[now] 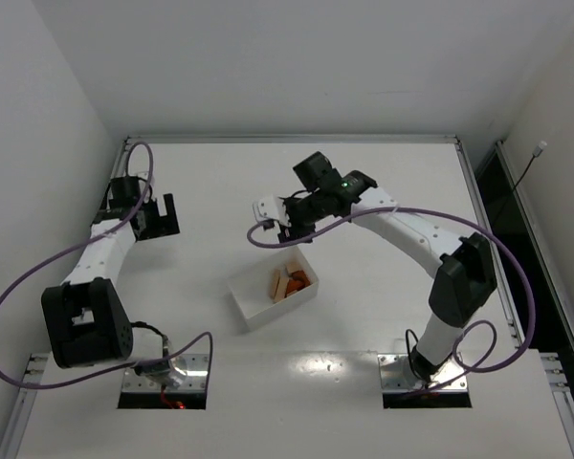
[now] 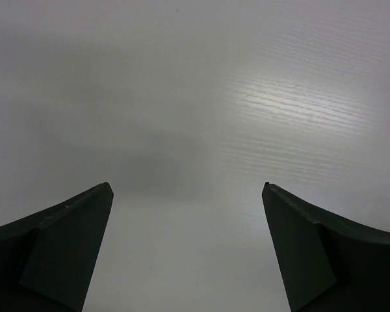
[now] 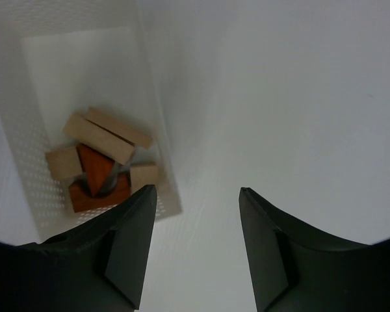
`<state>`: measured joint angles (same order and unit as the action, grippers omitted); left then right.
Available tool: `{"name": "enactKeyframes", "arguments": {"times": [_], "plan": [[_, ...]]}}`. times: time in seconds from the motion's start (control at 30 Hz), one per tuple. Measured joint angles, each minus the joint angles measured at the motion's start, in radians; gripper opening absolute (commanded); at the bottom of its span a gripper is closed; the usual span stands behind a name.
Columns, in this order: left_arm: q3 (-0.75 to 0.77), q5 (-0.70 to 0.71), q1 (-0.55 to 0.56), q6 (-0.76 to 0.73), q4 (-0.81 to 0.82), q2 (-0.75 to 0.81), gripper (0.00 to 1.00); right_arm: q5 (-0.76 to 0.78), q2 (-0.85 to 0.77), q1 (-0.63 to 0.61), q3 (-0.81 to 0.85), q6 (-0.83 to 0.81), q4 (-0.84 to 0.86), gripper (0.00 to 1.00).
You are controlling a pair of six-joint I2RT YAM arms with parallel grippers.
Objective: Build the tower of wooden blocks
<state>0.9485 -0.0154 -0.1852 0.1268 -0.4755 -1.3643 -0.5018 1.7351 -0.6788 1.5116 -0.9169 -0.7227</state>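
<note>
White box (image 1: 252,304) sits near table (image 1: 210,172) centre, skewed to the edges. Wood blocks (image 1: 289,283) all lie heaped inside it, crowded into end facing table's right edge: tan bars and cubes over reddish-orange pieces, loose, unstacked. Right gripper (image 1: 283,229) hangs just beyond box's far side, fingers spread, nothing between them, bare table below the gap. Left gripper (image 1: 159,216) well apart, near table's left edge, fingers fully spread, empty, only plain surface under it.
</note>
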Motion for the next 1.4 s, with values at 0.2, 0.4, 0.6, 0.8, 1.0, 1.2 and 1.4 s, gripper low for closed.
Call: {"name": "enactKeyframes", "arguments": {"times": [0.2,0.4,0.6,0.8,1.0,1.2,1.4], "plan": [[0.0,0.006,-0.04,-0.015,-0.03,0.026,1.0,-0.055,0.044,-0.054,0.044,-0.159,-0.129,0.51],[0.006,0.023,-0.054,-0.019,-0.047,0.033,1.0,-0.071,0.15,-0.087,0.109,-0.208,-0.179,0.49],[0.012,0.035,-0.071,-0.026,-0.068,0.04,1.0,-0.075,0.24,-0.115,0.181,-0.219,-0.198,0.49],[0.012,0.04,-0.072,-0.032,-0.071,0.058,1.0,-0.069,0.294,-0.133,0.204,-0.225,-0.203,0.46],[0.012,0.053,-0.087,-0.036,-0.072,0.058,1.0,-0.052,0.336,-0.135,0.214,-0.228,-0.22,0.44],[0.03,0.052,-0.098,-0.034,-0.077,0.057,1.0,-0.04,0.358,-0.135,0.214,-0.227,-0.22,0.07],[0.038,0.052,-0.098,-0.028,-0.077,0.055,1.0,-0.022,0.372,-0.135,0.213,-0.204,-0.195,0.0]]}}
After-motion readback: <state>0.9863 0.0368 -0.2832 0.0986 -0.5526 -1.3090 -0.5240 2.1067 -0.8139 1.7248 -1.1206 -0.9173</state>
